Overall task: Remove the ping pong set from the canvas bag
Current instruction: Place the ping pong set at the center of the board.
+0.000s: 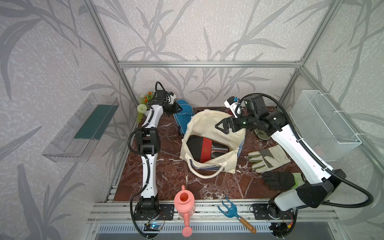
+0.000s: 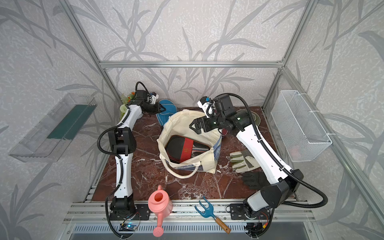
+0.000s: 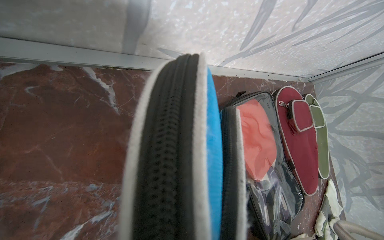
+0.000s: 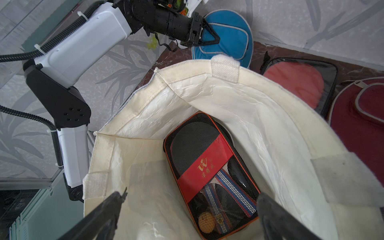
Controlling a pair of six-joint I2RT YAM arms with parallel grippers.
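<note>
Open canvas bag [image 1: 204, 124] sits centre of the worktop [image 1: 166, 172], black-and-red case [image 1: 204, 150] flat inside, long axis roughly 9-to-3 in a top view. Right tool [image 1: 221, 127], jaws wide apart and empty, hovers over the bag's 1 o'clock rim, case at its 7 o'clock. Left tool [image 1: 178, 108] is off at the blue cover [image 1: 184, 119], grip unclear; right is nearer.

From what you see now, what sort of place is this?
Probably a robot test booth dressed as a garden corner: leaf-print walls on a metal frame, two arms bolted to the front rail, and a watering can, garden fork and gloves near the canvas bag.
</note>
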